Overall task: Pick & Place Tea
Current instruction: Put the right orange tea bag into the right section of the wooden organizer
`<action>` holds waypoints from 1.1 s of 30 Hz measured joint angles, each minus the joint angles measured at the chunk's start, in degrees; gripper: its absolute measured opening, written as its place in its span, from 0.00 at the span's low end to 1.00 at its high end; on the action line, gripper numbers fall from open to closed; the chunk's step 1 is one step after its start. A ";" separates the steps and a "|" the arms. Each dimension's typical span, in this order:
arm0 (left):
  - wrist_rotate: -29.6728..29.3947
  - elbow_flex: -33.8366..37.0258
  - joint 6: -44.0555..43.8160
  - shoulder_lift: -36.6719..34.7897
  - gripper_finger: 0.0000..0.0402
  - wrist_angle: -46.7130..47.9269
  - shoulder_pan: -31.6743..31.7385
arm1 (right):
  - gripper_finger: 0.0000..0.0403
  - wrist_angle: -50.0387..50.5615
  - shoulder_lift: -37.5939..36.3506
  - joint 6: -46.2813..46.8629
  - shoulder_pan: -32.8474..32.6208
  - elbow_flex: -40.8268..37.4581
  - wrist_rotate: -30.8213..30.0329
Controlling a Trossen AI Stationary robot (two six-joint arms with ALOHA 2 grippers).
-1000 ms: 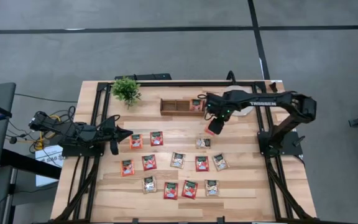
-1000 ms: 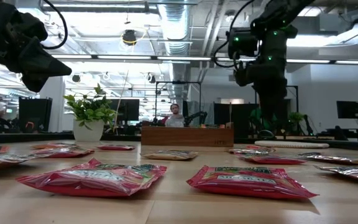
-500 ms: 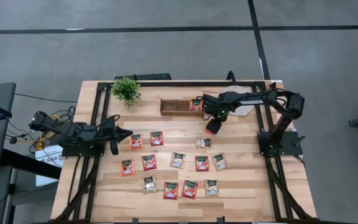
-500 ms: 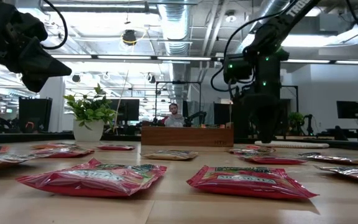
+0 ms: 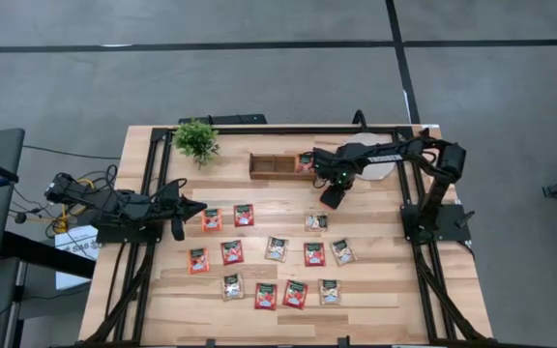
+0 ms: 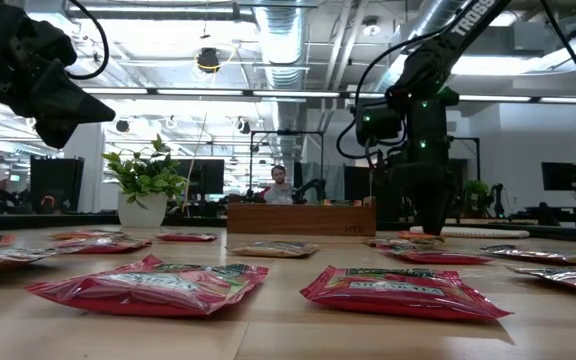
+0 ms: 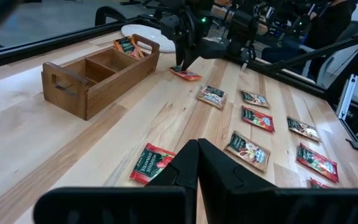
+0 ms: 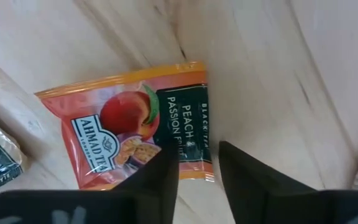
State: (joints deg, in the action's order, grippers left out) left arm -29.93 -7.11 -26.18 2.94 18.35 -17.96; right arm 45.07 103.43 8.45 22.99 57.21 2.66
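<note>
Several tea sachets (image 5: 275,248), red and pale, lie flat on the wooden table (image 5: 375,290). One orange-red peach sachet (image 8: 135,137) lies flat near the wooden box (image 5: 280,165). My right gripper (image 8: 197,168) stands over that sachet's dark-label edge, pointing down, its fingers apart. In the low view the gripper (image 6: 433,228) reaches down to the sachet (image 6: 420,237). Another sachet (image 7: 127,46) stands in the box's end compartment. My left gripper (image 7: 197,163) waits shut above the table's left side (image 5: 190,207). My right gripper comes from above, pointing down, at the sachet's label-side edge (image 8: 194,173). One finger (image 8: 157,180) stands over the sachet, the other (image 8: 247,177) over bare wood beside it. The sachet lies flat on the table. I cannot tell whether the fingertips touch it.
A potted plant (image 5: 196,140) stands at the far left. A pale round disc (image 5: 382,170) lies under the right arm beside the box. Black frame rails (image 5: 133,280) run along the table's left and right sides. Bare wood lies between box and sachet rows.
My right gripper has come down onto the peach sachet near the box, still pointing down, and its arm has folded lower. The sachet has stayed flat where it was.
</note>
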 joint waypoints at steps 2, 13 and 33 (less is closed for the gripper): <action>0.00 0.00 0.01 0.01 0.00 -0.01 -0.02 | 0.22 -0.26 -0.44 -0.07 0.15 -0.05 -0.04; -0.01 0.00 0.01 0.00 0.00 0.00 0.01 | 0.01 1.30 -4.75 -0.12 1.28 -0.35 0.46; 0.00 0.00 -0.01 0.00 0.00 0.00 -0.02 | 0.00 21.92 -13.96 -4.59 -3.54 17.52 -5.10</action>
State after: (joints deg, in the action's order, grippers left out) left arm -29.93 -7.11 -26.20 2.94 18.35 -17.98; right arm 66.99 89.47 3.86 19.45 74.74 -2.44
